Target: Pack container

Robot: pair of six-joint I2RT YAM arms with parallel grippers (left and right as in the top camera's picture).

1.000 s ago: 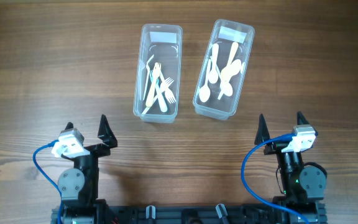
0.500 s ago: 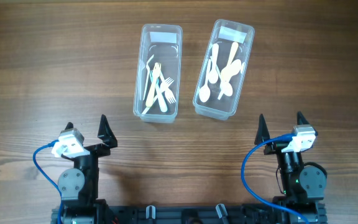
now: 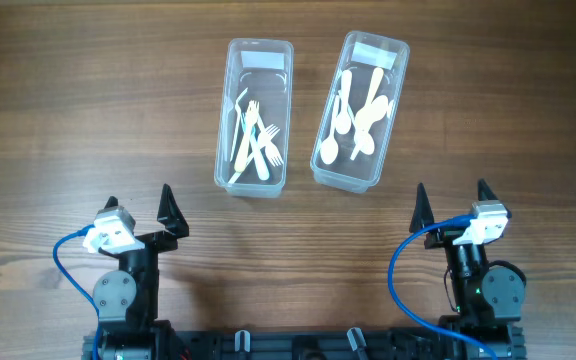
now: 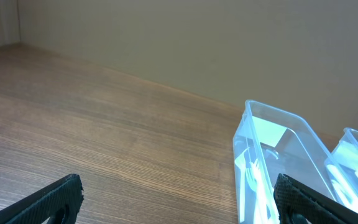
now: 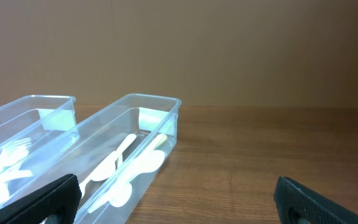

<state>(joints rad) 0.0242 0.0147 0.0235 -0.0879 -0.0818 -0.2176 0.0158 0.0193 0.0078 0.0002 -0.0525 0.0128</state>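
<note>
Plainly, a wooden table (image 3: 68, 120) is carrying a left bin (image 3: 261, 75) and a right bin (image 3: 375, 50) side by side, far centre. The left gripper (image 3: 139, 196) and right gripper (image 3: 451, 186) are sitting near, fingers spread, grasping nothing. Forks (image 3: 253, 140) are lying in the left bin, spoons (image 3: 353, 115) in the right bin.

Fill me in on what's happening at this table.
Nothing is being handled right now. Both arms sit at the near edge, with the left hand and the right hand open and empty. Two clear tubs lie side by side farther out: the left container holds white forks, and the right container holds white spoons.
</note>
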